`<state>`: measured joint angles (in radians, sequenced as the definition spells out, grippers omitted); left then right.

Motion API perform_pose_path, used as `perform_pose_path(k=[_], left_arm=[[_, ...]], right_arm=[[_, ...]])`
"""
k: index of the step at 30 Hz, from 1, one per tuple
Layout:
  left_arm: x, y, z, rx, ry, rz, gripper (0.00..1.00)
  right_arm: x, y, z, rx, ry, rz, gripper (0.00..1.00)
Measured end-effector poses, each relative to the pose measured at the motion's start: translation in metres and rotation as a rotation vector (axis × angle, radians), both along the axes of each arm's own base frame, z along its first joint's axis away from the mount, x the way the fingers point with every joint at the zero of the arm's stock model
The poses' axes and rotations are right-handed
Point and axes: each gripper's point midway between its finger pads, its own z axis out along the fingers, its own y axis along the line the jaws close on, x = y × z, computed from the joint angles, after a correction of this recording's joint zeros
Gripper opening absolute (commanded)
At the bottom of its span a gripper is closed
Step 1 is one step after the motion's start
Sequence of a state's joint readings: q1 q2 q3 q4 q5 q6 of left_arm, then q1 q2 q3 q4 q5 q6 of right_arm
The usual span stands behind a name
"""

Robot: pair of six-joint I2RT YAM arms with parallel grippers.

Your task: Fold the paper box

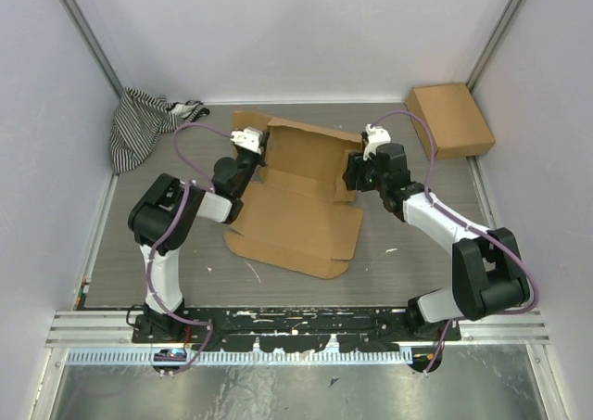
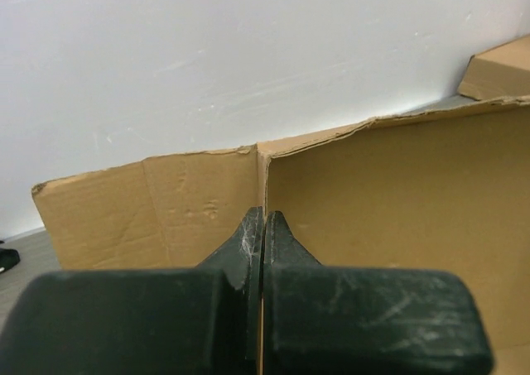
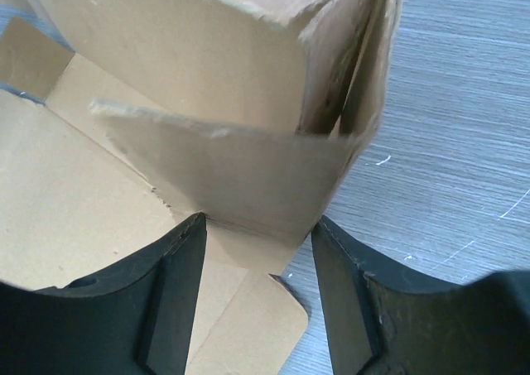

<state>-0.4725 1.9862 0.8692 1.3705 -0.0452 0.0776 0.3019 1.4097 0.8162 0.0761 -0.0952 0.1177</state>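
Top external view: the paper box (image 1: 296,207) lies in the middle of the table (image 1: 417,244), half formed. Its rear wall stands up, and a broad panel lies flat toward the arm bases. The raised wall's long axis runs crosswise and a little skewed, from one gripper to the other, so each arm has one end of it.

At the wall's left end the left gripper (image 1: 246,142) is clenched. In the left wrist view the tips (image 2: 263,226) meet directly below the corner crease, with wall to either side of them. Nothing shows plainly between them, and I cannot tell whether a thin edge is pinched.

At the right end the right gripper (image 1: 357,165) stands released and wide. In the right wrist view a loose side flap crosses just ahead of the tips (image 3: 258,222), inside the span of the two fingers (image 3: 178,259), and neither finger touches it. The corner it belongs to rises straight beyond.

My judgement is that the right arm is better placed to tuck that flap by pushing it forward and inward.

Off to the sides and well apart are a ready-made box (image 1: 449,119) at far right and a striped cloth (image 1: 144,123) at far left.
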Motion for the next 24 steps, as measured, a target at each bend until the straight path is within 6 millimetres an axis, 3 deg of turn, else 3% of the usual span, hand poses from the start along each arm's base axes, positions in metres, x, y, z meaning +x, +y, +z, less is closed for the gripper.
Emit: perform_pose_path(k=[4,11,24], left_arm=[[0.005,0.006,-0.011,0.005,0.02,0.013,0.0],[0.006,0.009,-0.011,-0.001,0.023,0.019,0.0],[0.003,0.007,-0.009,-0.023,0.031,0.004,0.0]], right_arm=[[0.001,0.0,-0.003,-0.007,0.002,0.004,0.59],[0.0,-0.005,-0.007,-0.028,0.02,-0.021,0.61],[0.003,-0.006,0.006,-0.025,-0.014,-0.015,0.58]])
